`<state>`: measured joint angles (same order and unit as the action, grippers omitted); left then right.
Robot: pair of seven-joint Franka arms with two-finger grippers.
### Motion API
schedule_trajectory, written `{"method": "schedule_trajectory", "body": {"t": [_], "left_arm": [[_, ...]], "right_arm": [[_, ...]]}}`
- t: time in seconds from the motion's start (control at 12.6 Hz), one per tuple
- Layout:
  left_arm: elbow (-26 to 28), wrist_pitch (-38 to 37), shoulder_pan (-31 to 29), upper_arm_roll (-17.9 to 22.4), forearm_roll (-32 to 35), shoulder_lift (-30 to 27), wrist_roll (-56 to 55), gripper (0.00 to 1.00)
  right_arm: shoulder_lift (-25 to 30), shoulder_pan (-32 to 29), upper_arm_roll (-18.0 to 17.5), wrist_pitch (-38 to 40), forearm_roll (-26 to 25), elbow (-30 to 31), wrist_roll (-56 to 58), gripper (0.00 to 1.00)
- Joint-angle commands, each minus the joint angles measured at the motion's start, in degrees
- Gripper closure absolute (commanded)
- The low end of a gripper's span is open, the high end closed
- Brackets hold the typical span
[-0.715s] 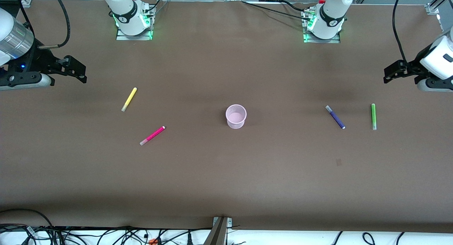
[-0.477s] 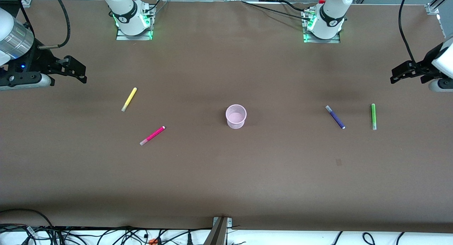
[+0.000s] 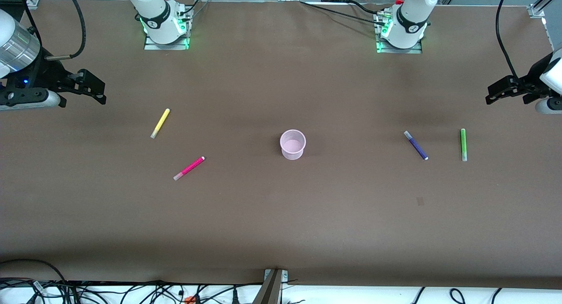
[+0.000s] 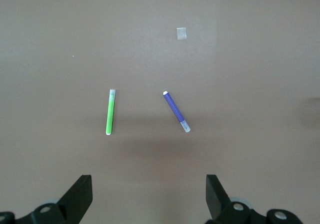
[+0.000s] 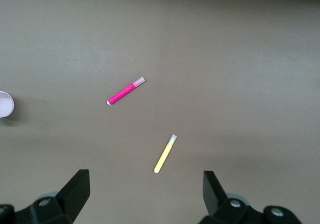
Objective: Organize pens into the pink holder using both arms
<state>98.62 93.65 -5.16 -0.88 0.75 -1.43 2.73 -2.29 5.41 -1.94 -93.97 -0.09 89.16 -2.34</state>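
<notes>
The pink holder point(image 3: 293, 143) stands upright at the table's middle, and its rim point(image 5: 5, 103) shows at the edge of the right wrist view. Toward the right arm's end lie the yellow pen point(image 3: 160, 123) point(image 5: 165, 153) and the magenta pen point(image 3: 189, 168) point(image 5: 126, 90). The purple pen point(image 3: 416, 145) point(image 4: 176, 112) and the green pen point(image 3: 463, 144) point(image 4: 110, 112) lie toward the left arm's end. My right gripper point(image 3: 99, 91) point(image 5: 146, 176) hovers open beside the yellow pen, holding nothing. At the table's edge my left gripper point(image 3: 491, 96) point(image 4: 148, 181) hangs open and holds nothing, up and away from the green pen.
The two arm bases point(image 3: 164, 25) point(image 3: 401, 29) stand along the table edge farthest from the front camera. A small pale patch point(image 3: 420, 201) point(image 4: 181, 33) marks the brown table nearer the front camera than the purple pen. Cables and a metal bracket point(image 3: 274, 280) line the nearest edge.
My left gripper has drawn back only very slightly toward the left arm's end of the table, away from the pens. The right gripper has barely shifted. No pen has moved.
</notes>
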Motion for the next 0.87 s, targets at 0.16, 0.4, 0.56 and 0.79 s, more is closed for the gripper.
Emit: {"method": "schedule_trajectory", "body": {"t": [0.16,0.4,0.56,0.79], "left_arm": [[-0.44,2.41,0.06,-0.53,-1.02,1.69,0.17,0.00],[-0.36,3.82,0.76,-0.97,0.12,2.83,-0.01,0.00],[-0.71,5.13,0.77,-2.98,1.70,3.62,0.08,0.00],[-0.28,5.23,0.85,-6.59,1.97,3.80,-5.34,0.00]], "right_arm": [[1.41,-0.05,0.09,-0.95,0.18,1.46,-0.65,0.00],[1.24,-0.14,0.18,-2.26,0.01,1.46,-0.57,0.00],[0.45,-0.49,0.36,-3.84,0.18,1.28,-0.57,0.00],[0.36,-0.49,0.36,-4.20,0.18,1.19,-0.57,0.00]]}}
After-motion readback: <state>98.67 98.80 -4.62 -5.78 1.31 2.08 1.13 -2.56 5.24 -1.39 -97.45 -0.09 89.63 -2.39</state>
